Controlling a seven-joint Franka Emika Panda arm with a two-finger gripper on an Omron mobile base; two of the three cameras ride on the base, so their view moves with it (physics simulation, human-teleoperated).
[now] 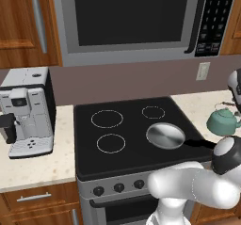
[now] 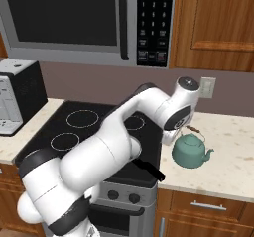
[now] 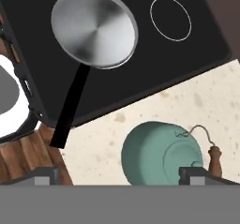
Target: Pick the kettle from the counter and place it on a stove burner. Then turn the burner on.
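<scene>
The teal kettle [image 3: 159, 155] stands on the beige counter [image 3: 206, 101] just right of the cooktop, its brownish handle [image 3: 214, 158] and spout toward the right of the hand view. My gripper [image 3: 119, 175] hovers above it, open, its fingertips [image 3: 44, 176] wide apart with nothing between them. In the right base view the white hand sits just above and left of the kettle [image 2: 191, 150]. From the left base the kettle [image 1: 222, 121] is at the far right. The mid-sized stove burner [image 1: 111, 143] is the front left ring, also seen as burner [image 2: 65, 142].
A flat silver pan [image 1: 165, 135] lies on the front right of the black cooktop [image 1: 132, 160], its black handle [image 3: 70, 106] reaching toward the kettle's side. Knobs [image 1: 118, 187] line the stove front. A coffee machine [image 1: 26, 111] stands at left and a microwave [image 1: 127, 17] hangs above.
</scene>
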